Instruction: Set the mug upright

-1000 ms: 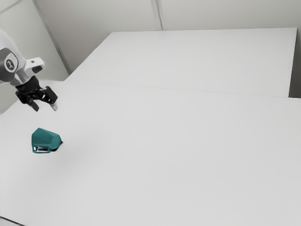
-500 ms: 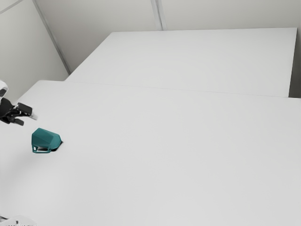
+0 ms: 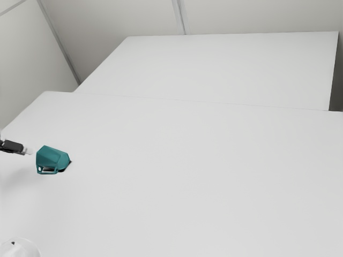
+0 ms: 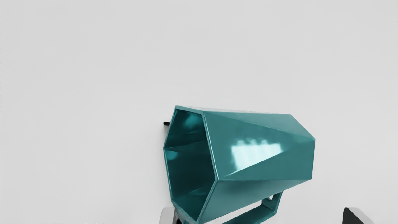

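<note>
At the exterior view's left edge, my gripper point(image 3: 28, 151) is low over the table, with its tip close beside the teal mug point(image 3: 52, 158). The faceted mug lies on its side, its handle toward the exterior view's bottom. In the wrist view the mug point(image 4: 258, 149) shows its open mouth and its handle loop. The two fingertips of my gripper point(image 4: 259, 216) stand wide apart, one near the mug's rim and the other out past its base end, so the gripper is open. Whether a finger touches the rim I cannot tell.
The white table point(image 3: 187, 171) extends broadly toward the exterior view's right, with another white surface point(image 3: 214, 69) behind it. A rounded white part point(image 3: 20, 249) shows at the exterior view's bottom left corner.
My gripper has come down and moved toward the exterior view's left, from above the mug to beside it. The white part at the bottom left corner has come into view. The mug has not moved.
</note>
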You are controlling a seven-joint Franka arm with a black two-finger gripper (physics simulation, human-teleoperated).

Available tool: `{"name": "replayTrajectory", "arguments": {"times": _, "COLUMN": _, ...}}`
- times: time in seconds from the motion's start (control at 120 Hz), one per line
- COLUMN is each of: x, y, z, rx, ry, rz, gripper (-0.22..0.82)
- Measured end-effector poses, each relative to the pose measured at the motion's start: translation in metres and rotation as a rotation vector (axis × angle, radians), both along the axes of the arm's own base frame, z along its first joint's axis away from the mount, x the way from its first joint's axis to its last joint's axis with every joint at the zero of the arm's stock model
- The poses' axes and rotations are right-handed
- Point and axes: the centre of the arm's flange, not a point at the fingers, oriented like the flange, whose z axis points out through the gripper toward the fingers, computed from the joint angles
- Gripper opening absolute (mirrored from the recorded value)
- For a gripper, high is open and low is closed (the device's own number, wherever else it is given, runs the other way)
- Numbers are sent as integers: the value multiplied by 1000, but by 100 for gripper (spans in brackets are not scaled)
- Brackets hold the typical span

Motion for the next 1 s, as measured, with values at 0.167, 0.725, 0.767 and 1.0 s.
{"name": "replayTrajectory", "arguments": {"times": 0.167, "x": -4, "y": 23, "z": -13, "rx": 32, "ry": -72, "rz": -73, "gripper": 58}}
{"name": "replayTrajectory", "arguments": {"times": 0.725, "x": 21, "y": 18, "z": -49, "rx": 70, "ry": -222, "rz": -250, "gripper": 57}}
{"name": "replayTrajectory", "arguments": {"times": 0.767, "x": 22, "y": 14, "z": -50, "rx": 66, "ry": -229, "rz": -258, "gripper": 57}}
{"name": "replayTrajectory", "arguments": {"times": 1.0, "x": 20, "y": 0, "z": -61, "rx": 53, "ry": -246, "rz": -286, "gripper": 56}}
